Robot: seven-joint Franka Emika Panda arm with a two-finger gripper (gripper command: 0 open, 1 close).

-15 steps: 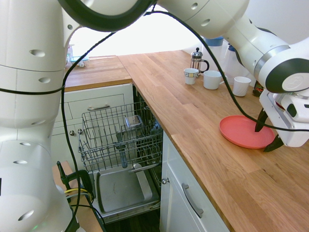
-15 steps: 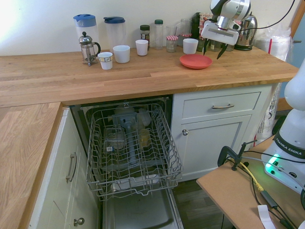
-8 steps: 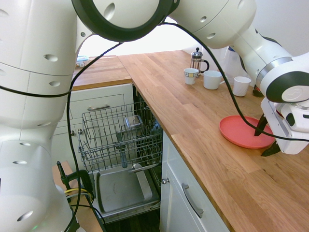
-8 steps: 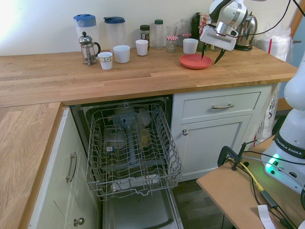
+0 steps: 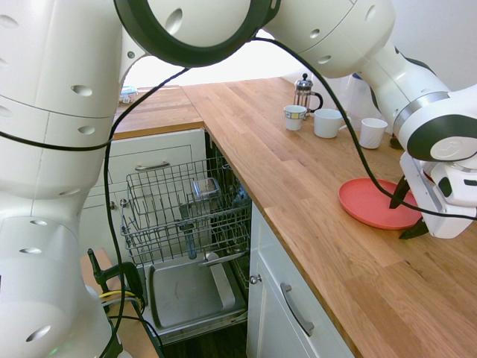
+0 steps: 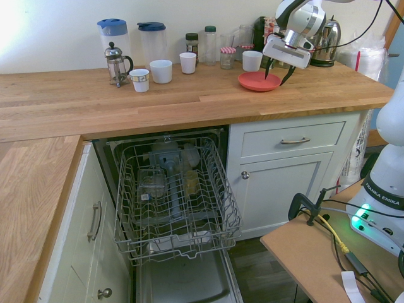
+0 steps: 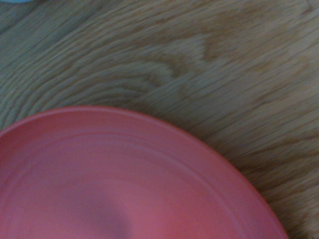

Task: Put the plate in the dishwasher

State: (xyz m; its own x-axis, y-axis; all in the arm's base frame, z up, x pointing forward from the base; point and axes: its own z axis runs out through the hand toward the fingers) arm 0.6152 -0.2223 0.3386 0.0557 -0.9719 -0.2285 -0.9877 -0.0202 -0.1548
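The coral-pink plate lies flat on the wooden counter, and fills the lower part of the wrist view. My gripper is open and low over the plate's edge, one dark finger over the plate, the other just outside its rim. Nothing is held. The dishwasher stands open under the counter, its wire rack pulled out with a few items inside and its door folded down.
Four white cups, a French press and jugs stand along the counter's back, with jars and a kettle behind the plate. White cabinet drawers flank the dishwasher.
The gripper has sunk lower toward the plate's rim and stayed open. The plate has not moved.
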